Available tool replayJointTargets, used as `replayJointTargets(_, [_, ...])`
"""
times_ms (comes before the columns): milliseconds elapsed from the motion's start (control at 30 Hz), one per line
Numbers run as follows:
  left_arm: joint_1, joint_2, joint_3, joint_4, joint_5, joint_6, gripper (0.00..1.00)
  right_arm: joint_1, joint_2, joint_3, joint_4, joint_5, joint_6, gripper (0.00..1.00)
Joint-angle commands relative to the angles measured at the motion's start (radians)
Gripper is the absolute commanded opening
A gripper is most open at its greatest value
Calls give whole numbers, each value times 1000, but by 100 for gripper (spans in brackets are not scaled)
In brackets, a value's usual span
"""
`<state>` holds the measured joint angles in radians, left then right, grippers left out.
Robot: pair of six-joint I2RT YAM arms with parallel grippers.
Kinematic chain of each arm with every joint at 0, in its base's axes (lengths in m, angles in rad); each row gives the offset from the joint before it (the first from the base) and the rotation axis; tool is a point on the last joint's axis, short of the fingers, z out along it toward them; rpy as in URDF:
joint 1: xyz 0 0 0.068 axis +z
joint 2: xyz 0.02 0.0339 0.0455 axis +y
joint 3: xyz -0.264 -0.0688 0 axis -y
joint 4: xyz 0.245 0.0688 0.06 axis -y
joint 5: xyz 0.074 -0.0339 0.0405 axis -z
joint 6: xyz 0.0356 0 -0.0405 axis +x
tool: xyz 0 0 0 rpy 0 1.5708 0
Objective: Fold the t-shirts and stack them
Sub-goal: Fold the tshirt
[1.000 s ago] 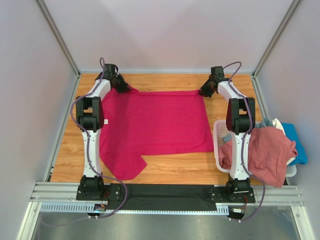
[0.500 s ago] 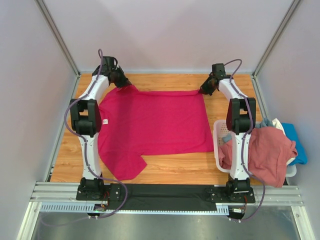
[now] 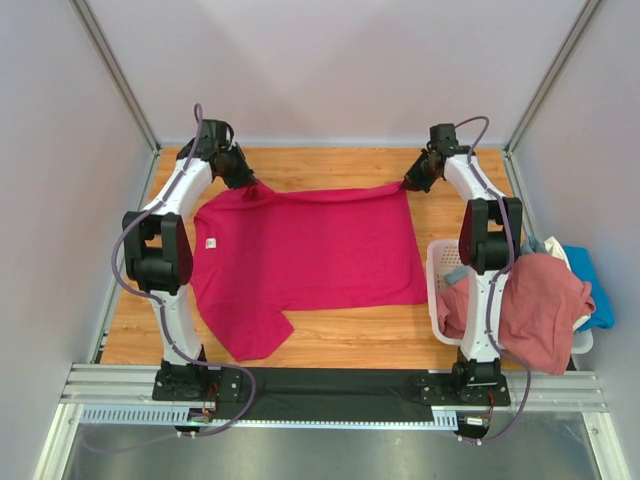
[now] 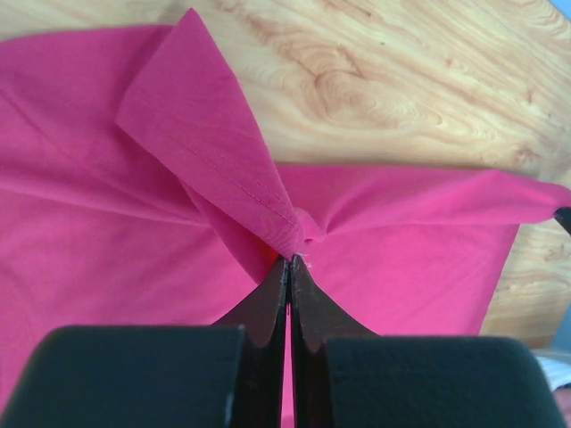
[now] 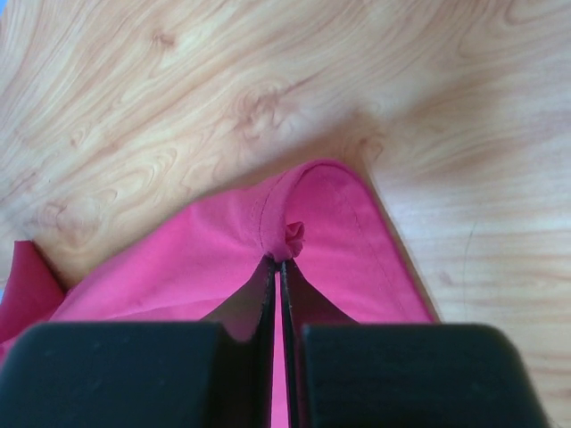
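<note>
Top external view shows the soft magenta-red t-shirt [image 3: 310, 245] lying mostly flat on the grainy wooden table [image 3: 350, 340], with its far edge lifted into little peaks. The left gripper [image 3: 246, 181] and the right gripper [image 3: 408, 183] are each squeezed tight on a bunched far corner of the cloth. At the right, a white plastic lattice basket [image 3: 436, 265] holds a floppy dusty pink t-shirt [image 3: 535, 305] and a blue t-shirt [image 3: 600, 290].

Wooden table [image 3: 340, 340], white lattice basket [image 3: 434, 268] at right, grey walls [image 3: 330, 70]
</note>
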<state>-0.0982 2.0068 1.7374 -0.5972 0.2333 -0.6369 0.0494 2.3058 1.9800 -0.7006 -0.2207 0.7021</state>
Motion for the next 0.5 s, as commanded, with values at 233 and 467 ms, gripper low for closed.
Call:
replayJointTargets(233, [-27, -141, -144, -19, 73, 57, 3, -5, -132, -104, -43, -25, -55, 0])
replayJointTargets(467, [-41, -223, -272, 60, 143, 233, 55, -6, -100, -90, -51, -25, -59, 0])
